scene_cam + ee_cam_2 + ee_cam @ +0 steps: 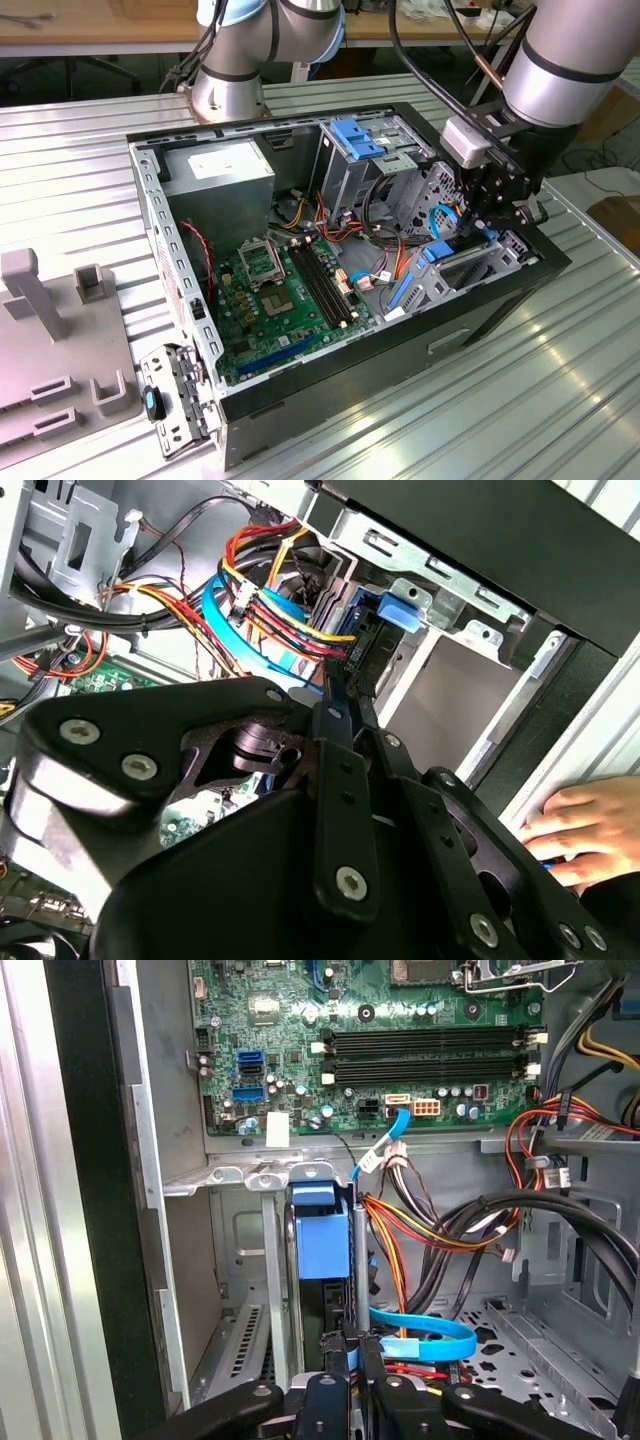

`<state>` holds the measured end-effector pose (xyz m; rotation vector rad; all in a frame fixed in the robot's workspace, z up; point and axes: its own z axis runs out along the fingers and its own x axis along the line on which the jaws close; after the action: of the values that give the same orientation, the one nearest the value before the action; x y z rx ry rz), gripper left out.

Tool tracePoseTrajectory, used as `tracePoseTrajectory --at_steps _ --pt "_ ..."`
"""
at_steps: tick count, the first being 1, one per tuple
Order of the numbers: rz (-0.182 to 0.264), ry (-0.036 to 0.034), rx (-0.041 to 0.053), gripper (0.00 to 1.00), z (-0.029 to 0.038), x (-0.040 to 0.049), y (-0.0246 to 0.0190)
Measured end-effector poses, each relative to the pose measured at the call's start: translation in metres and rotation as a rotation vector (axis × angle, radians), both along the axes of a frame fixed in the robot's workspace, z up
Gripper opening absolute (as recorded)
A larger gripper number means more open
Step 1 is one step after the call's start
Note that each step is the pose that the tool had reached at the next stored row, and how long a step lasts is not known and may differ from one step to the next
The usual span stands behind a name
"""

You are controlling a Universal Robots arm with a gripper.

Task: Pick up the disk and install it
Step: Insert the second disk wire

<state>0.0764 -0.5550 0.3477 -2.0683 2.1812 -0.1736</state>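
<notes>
One disk [322, 1245], pinched edge-on by the jaws [352, 1352], stands partway in the drive cage [480, 262]: installation seems underway, needing a straight, steady push to seat.

We see even, bright light throughout; glare streaks the ribbed metal tabletop [470, 400] in the exterior view, while the computer case [400, 345] interior sits shadowed. Nearby linkage blurs in the second wrist view.

i see the disk [322, 1245] standing on edge, upright in the drive cage slot near the case's front corner, its bright blue rail facing out, dark body mostly hidden
</notes>
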Motion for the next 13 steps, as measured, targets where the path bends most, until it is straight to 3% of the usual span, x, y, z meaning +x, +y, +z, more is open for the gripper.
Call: tracePoseTrajectory --at_steps 2,3,4,6,8,9,13 --pt "0.000 -0.0001 0.0010 0.16 -0.0002 0.0000 -0.0053" --pt "0.000 0.0001 0.0037 0.16 -0.0002 0.0000 -0.0054" --pt "0.000 0.0000 0.0203 0.16 -0.0003 0.0000 -0.0054" --pt "0.000 0.0000 0.0383 0.16 -0.0003 0.0000 -0.0068" --pt "0.000 0.0000 0.0415 0.16 -0.0003 0.0000 -0.0099" --pt "0.000 0.0000 0.0573 0.16 -0.0010 0.0000 -0.0108" --pt "0.000 0.0000 0.0857 0.16 -0.0017 0.0000 -0.0152"
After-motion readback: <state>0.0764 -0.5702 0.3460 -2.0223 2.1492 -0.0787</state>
